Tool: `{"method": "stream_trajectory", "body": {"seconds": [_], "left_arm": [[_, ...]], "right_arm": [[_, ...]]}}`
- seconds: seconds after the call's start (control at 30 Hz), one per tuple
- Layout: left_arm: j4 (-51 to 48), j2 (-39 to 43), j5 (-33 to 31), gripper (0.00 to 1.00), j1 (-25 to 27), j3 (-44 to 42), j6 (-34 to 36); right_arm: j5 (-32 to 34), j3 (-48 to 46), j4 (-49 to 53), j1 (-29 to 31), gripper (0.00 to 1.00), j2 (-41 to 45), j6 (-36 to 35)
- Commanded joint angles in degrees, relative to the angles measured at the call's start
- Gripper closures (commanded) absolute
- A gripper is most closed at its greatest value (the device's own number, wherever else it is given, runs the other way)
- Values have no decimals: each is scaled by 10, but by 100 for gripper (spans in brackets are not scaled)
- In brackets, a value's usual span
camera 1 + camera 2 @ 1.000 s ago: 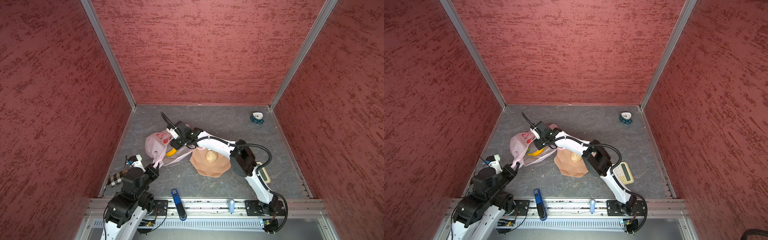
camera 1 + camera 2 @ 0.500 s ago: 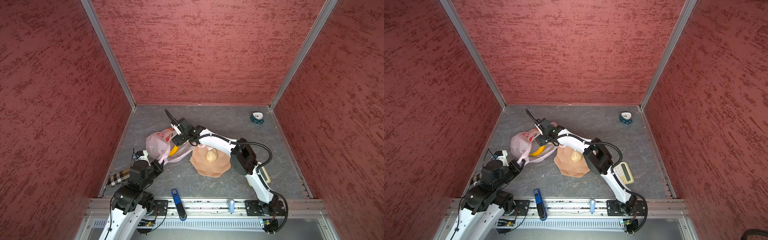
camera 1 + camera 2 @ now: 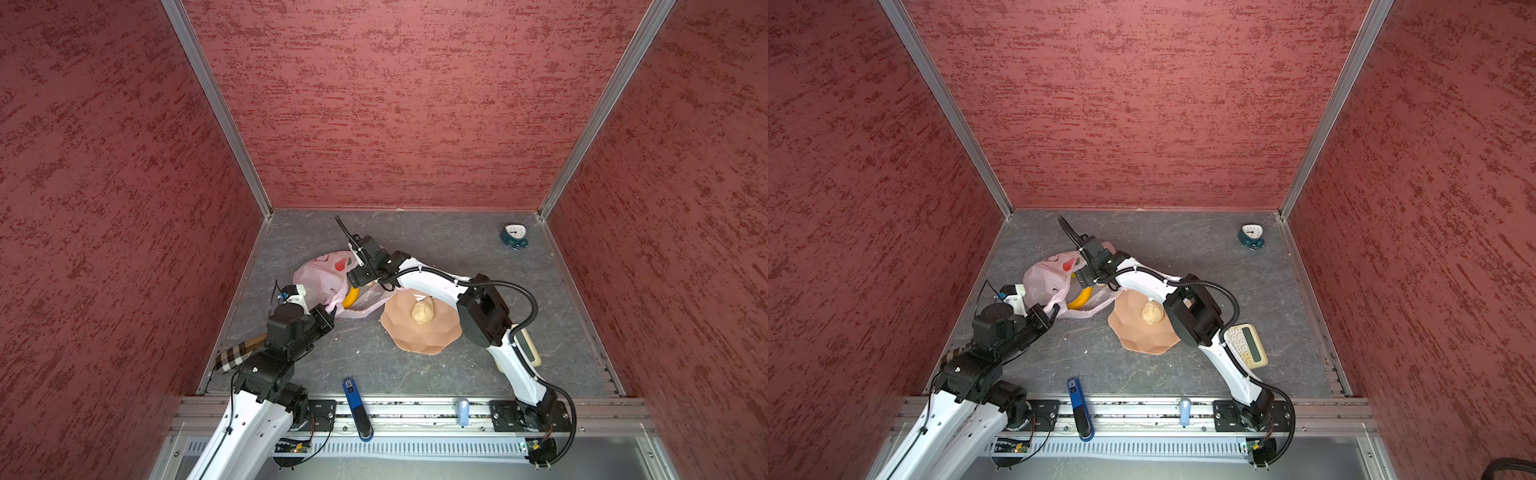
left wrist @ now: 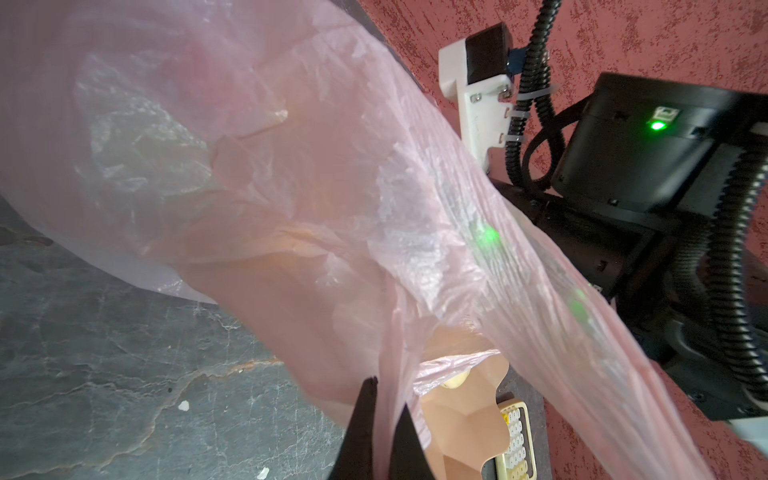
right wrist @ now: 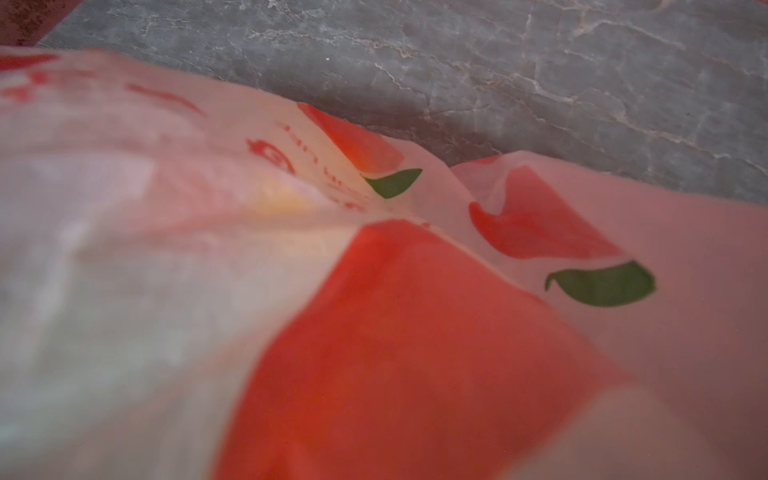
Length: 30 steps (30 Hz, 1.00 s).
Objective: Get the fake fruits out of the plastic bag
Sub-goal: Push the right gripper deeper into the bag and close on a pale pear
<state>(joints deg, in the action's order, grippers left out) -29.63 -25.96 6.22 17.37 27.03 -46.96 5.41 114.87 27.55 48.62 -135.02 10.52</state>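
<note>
The pale-pink plastic bag [image 3: 316, 274] [image 3: 1044, 279] lies left of centre, with its mouth facing the bowl. My left gripper [image 3: 328, 309] [image 3: 1051, 309] [image 4: 384, 401] is shut on one loop handle, which runs taut between its black fingers. My right gripper [image 3: 353, 284] [image 3: 1081, 282] reaches into the bag's mouth over the yellow banana [image 3: 350, 297] [image 3: 1080, 300]. Its fingertips are hidden, and bag film [image 5: 415, 332] fills the right wrist view. A beige lumpy ball [image 3: 422, 311] [image 3: 1152, 312] rests in the peach bowl [image 3: 419, 343] [image 3: 1140, 343].
A teal clock [image 3: 514, 237] stands at the back right. A cream calculator [image 3: 1246, 345] lies beside the right arm. A checked folded item [image 3: 235, 357] lies by the left wall. A blue tool [image 3: 355, 407] sits on the front rail.
My left gripper has moved away from the front rail with the handle, bringing it closer to the right gripper. The right gripper and the banana have shifted slightly toward the back.
</note>
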Motion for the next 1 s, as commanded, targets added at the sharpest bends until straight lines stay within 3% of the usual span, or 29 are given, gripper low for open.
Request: {"method": "stream_trajectory", "body": {"seconds": [0.0,0.57,0.97], "left_arm": [[22,-3,7,91,0,9,12],[36,-19,12,91,1,5,12],[40,-22,11,91,1,0,8]], "right_arm": [[7,-8,-19,-8,11,-10,13],[-7,-34,-38,-18,19,-20,27],[-18,-48,-52,-18,44,6,18]]}}
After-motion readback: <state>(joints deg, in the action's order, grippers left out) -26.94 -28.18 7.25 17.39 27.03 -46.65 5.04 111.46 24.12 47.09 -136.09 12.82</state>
